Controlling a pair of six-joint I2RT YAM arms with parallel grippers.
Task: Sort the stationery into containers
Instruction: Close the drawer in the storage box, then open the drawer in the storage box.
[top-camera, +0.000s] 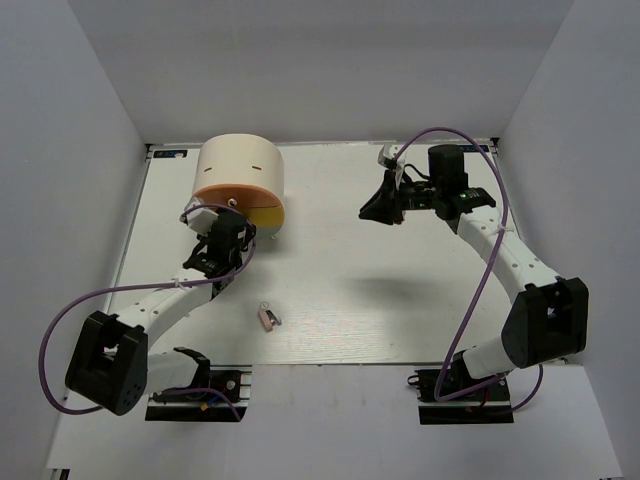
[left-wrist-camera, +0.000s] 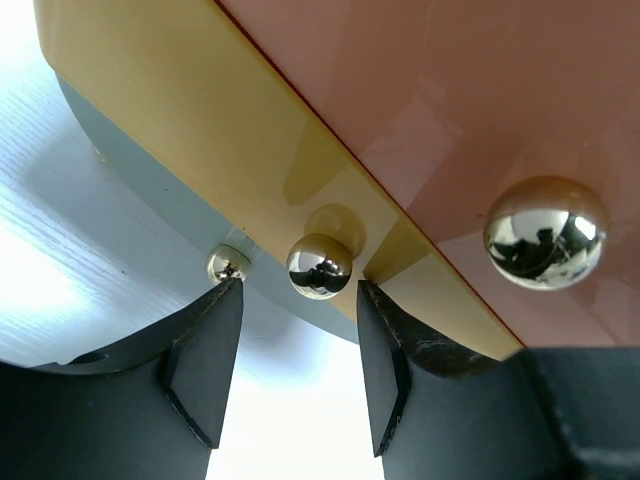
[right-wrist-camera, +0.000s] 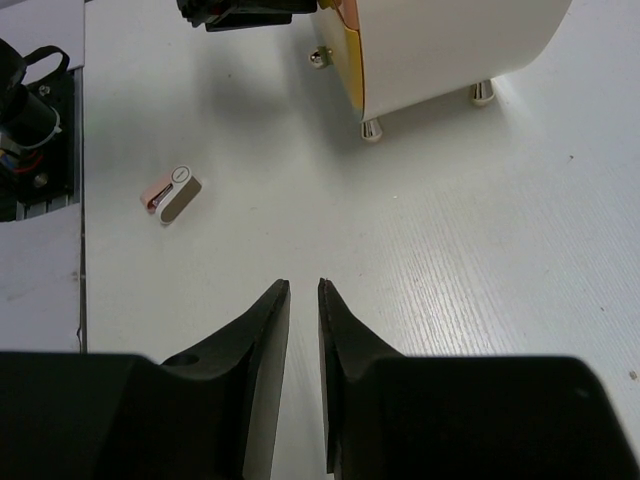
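Facing the yellow drawer knob (left-wrist-camera: 320, 265) near the far-left corner, the left gripper (left-wrist-camera: 292, 335) has wide fingers, and the right gripper (right-wrist-camera: 303, 300) has narrow, empty ones.

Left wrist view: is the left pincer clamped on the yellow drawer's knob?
No, the yellow drawer's knob shows in the gap between the spread fingers of the left pincer, touching neither one.

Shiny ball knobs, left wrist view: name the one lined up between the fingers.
The middle shiny ball knob, on the yellow drawer front; the big knob and small knob sit aside.
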